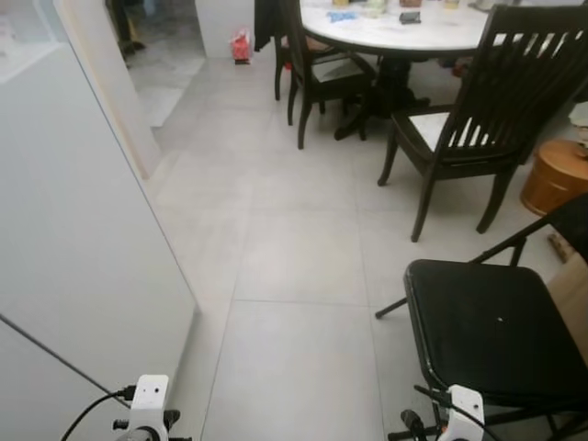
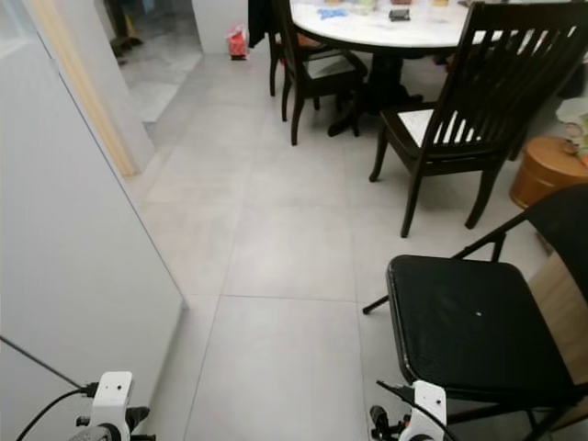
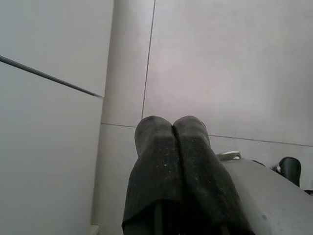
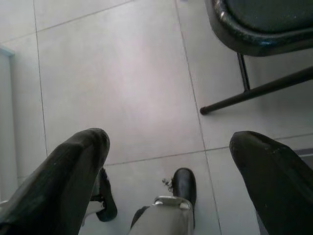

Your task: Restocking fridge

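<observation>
A tall white fridge (image 1: 73, 239) stands close on my left, its door shut, with a thin dark seam across its lower part. My left gripper (image 3: 172, 128) hangs beside it over the floor tiles, its two black fingers pressed together with nothing between them. My right gripper (image 4: 168, 144) hangs over the tiles beside a black folding chair (image 1: 491, 331), fingers spread wide and empty. The tops of both wrists show at the bottom edge of the eye views, the left wrist (image 1: 149, 404) and the right wrist (image 1: 462, 413).
The folding chair stands close on my right. Ahead is open grey tile floor (image 1: 294, 248). Further off, dark wooden chairs (image 1: 487, 110) surround a round white table (image 1: 404, 28) holding small items. A wooden drum-shaped stool (image 1: 556, 175) sits far right. A doorway opens far left.
</observation>
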Tool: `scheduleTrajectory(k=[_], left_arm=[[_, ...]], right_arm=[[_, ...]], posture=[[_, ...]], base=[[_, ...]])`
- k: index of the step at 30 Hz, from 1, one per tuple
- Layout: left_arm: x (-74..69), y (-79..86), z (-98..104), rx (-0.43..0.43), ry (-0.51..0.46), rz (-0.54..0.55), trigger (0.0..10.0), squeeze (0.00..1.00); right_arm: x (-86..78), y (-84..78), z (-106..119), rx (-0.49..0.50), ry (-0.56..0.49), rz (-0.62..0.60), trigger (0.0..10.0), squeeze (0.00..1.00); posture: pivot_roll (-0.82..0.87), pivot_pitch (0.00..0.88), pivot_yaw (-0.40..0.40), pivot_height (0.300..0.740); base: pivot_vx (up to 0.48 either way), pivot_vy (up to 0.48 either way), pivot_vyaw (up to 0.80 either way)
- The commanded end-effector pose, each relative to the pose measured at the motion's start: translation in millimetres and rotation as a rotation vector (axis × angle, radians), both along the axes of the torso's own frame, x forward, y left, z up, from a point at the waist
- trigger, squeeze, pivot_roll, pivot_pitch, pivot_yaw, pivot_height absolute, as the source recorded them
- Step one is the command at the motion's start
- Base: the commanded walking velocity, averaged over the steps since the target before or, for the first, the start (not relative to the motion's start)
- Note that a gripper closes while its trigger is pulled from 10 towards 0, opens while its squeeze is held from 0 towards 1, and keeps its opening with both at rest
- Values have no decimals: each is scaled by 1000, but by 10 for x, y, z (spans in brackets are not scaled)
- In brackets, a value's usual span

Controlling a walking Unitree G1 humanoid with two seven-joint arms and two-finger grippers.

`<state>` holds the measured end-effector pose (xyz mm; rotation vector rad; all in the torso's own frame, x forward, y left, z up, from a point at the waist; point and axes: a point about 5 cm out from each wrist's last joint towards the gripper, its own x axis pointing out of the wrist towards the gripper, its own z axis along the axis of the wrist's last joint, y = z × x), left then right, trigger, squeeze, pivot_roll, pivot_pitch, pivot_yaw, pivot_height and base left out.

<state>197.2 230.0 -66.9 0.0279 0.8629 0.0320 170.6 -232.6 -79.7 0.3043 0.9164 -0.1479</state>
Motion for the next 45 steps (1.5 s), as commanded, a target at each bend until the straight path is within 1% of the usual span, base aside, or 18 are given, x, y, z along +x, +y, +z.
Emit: scheduleTrajectory(k=[1,6,8,9,11,12,13,15,19,23,24,27,33,37,39,41,43,45], left_arm=[[-30,-4,-21,13,8,25,10000,0],[-90,1,-37,34,-39,102,10000,0],[-2,-2,48,-13,-165,150,10000,0],[-2,-2,48,-13,-165,150,10000,0],[87,-43,137,-24,-275,127,10000,0],[92,-47,144,-26,-286,128,10000,0],[238,-61,324,-14,-439,78,10000,0],[305,-63,442,15,-530,52,10000,0],[319,-82,593,36,-647,-1,10000,0],[288,-78,742,38,-732,-44,10000,0],[288,-78,742,38,-732,-44,10000,0],[201,-28,804,54,-758,-54,10000,0],[38,67,961,73,-793,-57,10000,0],[23,71,968,80,-763,-60,10000,0],[21,83,962,82,-759,-55,10000,0],[15,137,928,72,-719,-37,10000,0],[5,161,888,68,-686,-36,10000,0],[-14,199,717,47,-595,-23,10000,0]], right_arm=[[-64,-28,-14,-21,-7,22,10000,0],[-157,-89,-22,-66,-37,27,10000,0],[-211,-127,-11,-64,-93,-13,10000,0],[-211,-127,-11,-64,-93,-13,10000,0],[-242,-172,12,-84,-142,-20,10000,0],[-251,-179,14,-85,-148,-25,10000,0],[382,28,317,-107,-391,-9,10000,0],[683,117,546,-125,-535,-6,10000,0],[764,93,724,-139,-685,-12,10000,0],[767,211,873,-182,-818,108,10000,0],[767,211,873,-182,-818,108,10000,0],[678,234,902,-195,-856,117,10000,0],[257,136,860,-283,-837,12,10000,0],[-107,112,673,-289,-716,-69,10000,0],[-166,111,637,-282,-699,-86,10000,0],[-381,113,495,-275,-603,-122,10000,0],[-447,124,448,-263,-566,-145,10000,0],[-489,173,278,-161,-479,-215,10000,0]], posture=[[17,0,27,740],[10,0,-6,740],[-2,0,-17,740],[-2,0,-17,740],[25,0,-36,740],[25,0,-36,740],[18,0,-33,740],[22,0,-35,740],[30,0,-31,740],[25,0,-9,740],[25,0,-9,740],[16,0,5,740],[-20,0,38,740],[-29,0,53,740],[-28,0,53,740],[-28,0,55,740],[-23,0,50,740],[-36,0,51,740]], base=[[0,0,0],[0,0,0],[0,0,0],[0,0,0],[0,0,0],[0,0,0],[0,0,0],[0,0,0],[0,0,0],[0,0,0],[0,0,0],[0,0,0],[0,0,0],[0,0,0],[0,0,0],[0,0,0],[0,0,0],[0,0,0]])
